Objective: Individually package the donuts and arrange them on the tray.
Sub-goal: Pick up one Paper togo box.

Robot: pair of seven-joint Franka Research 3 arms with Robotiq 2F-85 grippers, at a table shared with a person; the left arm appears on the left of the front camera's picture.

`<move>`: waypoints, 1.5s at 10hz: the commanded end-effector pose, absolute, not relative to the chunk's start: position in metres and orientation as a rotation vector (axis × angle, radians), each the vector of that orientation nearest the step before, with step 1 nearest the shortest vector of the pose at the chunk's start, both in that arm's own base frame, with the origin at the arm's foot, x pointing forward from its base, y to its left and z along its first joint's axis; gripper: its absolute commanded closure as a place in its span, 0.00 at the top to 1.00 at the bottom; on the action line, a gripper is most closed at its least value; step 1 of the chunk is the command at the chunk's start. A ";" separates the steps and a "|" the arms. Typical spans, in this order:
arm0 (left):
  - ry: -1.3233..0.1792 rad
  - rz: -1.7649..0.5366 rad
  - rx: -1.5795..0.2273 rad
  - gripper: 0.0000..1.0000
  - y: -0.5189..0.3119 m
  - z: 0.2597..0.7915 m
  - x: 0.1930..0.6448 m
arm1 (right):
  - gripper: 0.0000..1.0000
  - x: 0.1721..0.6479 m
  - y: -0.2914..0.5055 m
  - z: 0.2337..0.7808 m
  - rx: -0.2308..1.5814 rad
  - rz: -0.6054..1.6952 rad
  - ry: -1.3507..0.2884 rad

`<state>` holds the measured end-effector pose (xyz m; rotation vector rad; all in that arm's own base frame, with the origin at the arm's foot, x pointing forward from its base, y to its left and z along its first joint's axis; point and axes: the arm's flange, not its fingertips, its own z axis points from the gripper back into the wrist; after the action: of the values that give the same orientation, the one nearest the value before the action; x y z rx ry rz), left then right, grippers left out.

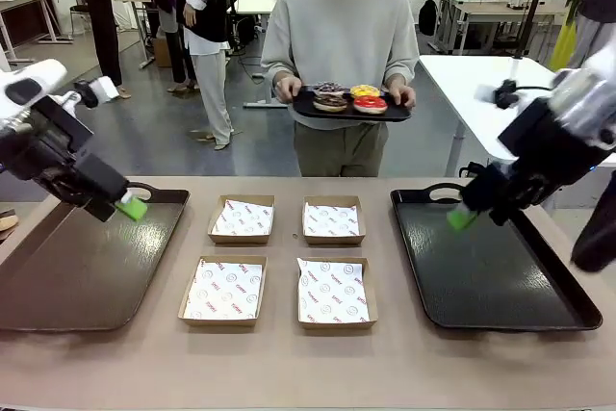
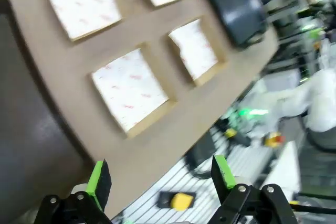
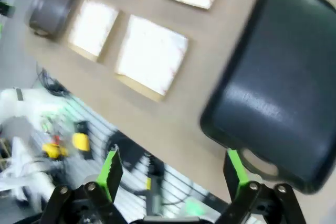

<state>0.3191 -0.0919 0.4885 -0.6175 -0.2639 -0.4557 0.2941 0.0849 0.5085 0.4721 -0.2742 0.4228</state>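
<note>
Several donuts [image 1: 350,97] lie on a black plate [image 1: 306,107] that a person holds in both hands beyond the table's far edge: a dark chocolate one, one with sprinkles, a yellow one [image 1: 365,91] and a red one [image 1: 371,104]. Two dark trays rest on the table, one at the left [image 1: 77,267] and one at the right [image 1: 491,267]. My left gripper [image 1: 130,205] hangs open over the left tray's far corner, nothing between its green pads [image 2: 100,178]. My right gripper [image 1: 462,218] hangs open over the right tray's far side, also empty [image 3: 173,169].
Four square cardboard boxes with printed paper liners sit in a two-by-two block between the trays, such as the near left one [image 1: 223,290] and the far right one [image 1: 333,220]. The left wrist view shows a box [image 2: 128,90]; the right wrist view shows a box [image 3: 152,53] and a tray [image 3: 278,77].
</note>
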 end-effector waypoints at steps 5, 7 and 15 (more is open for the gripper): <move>-0.199 0.018 -1.376 1.00 0.005 0.430 0.325 | 1.00 0.257 -0.043 0.441 1.344 -0.002 -0.267; -0.221 0.085 -1.405 1.00 0.042 0.420 0.312 | 1.00 0.244 -0.078 0.425 1.355 -0.054 -0.204; -0.204 0.158 -1.351 1.00 0.086 0.417 0.321 | 1.00 0.259 -0.133 0.414 1.283 -0.130 -0.114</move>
<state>0.3197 0.0880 0.4183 -1.3161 -0.2061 0.1499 0.2591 -0.1310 0.4147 1.2663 -0.1087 -0.1309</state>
